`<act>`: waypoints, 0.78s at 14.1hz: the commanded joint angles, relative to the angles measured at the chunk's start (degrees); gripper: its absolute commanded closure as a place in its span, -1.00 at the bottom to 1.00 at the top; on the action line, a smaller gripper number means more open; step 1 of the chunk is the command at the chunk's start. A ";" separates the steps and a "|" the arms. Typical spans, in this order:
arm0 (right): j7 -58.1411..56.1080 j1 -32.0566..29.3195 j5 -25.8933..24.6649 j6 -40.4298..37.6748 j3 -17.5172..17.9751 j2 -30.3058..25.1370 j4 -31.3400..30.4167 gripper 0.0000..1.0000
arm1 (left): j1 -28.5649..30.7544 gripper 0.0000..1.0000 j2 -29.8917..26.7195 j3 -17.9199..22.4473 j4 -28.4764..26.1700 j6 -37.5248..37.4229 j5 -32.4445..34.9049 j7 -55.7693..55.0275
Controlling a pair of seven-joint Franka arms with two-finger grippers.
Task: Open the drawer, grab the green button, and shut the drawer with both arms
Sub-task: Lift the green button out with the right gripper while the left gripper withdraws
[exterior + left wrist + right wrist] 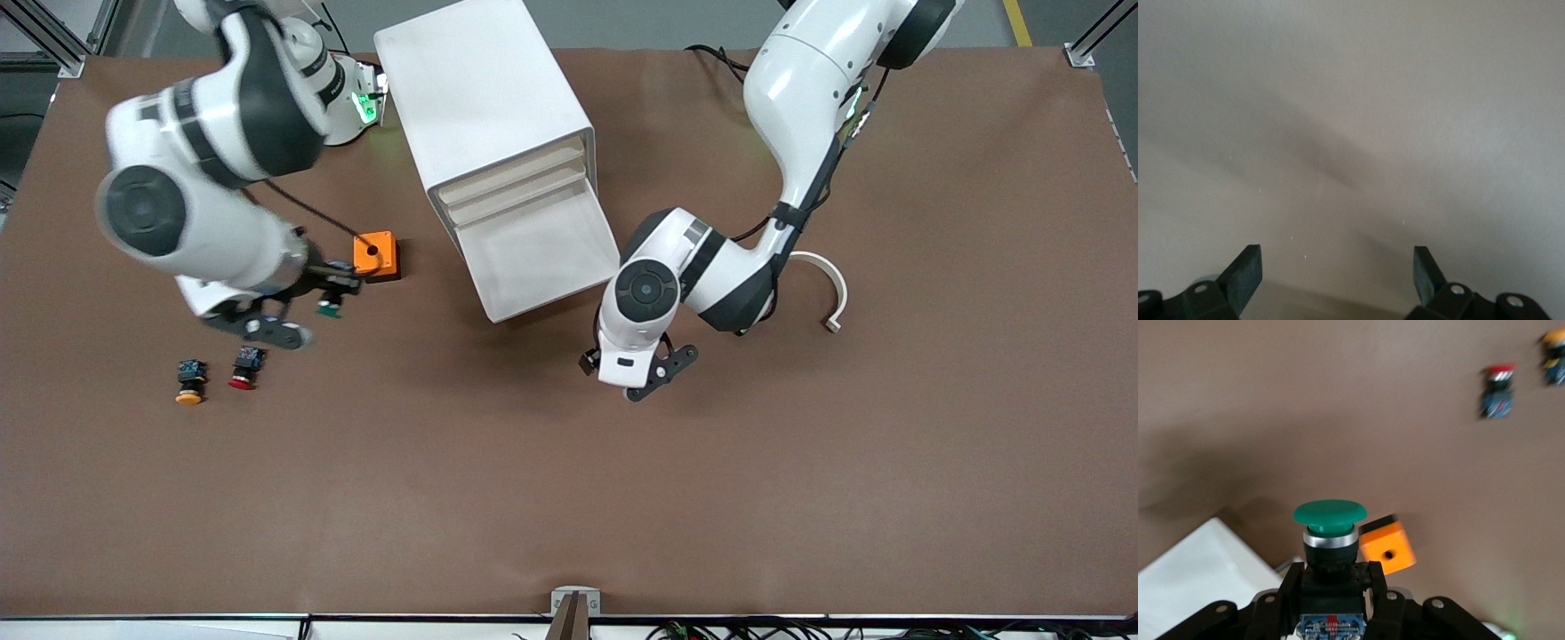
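In the front view the right gripper (331,295) is mostly hidden under its own arm; its wrist view shows it clamped on the green button (1330,533), cap pointing away from the fingers, in the air over the table beside 1 orange box (375,254). 2 other buttons, red-capped (244,366) and yellow-capped (189,380), lie below. The left gripper (1338,277), jaws spread and empty, points down at the table beside the pulled-out drawer (542,258), 1 of 3.

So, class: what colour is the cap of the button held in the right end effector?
Green; the round-capped black-bodied push button shows best in the right wrist view.
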 commanded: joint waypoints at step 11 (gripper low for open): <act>-18.84 -12.01 -3.28 47.16 1.53 0.46 -34.12 1.00 | -6.87 -1.00 -0.16 -1.46 -4.70 1.32 0.35 -0.71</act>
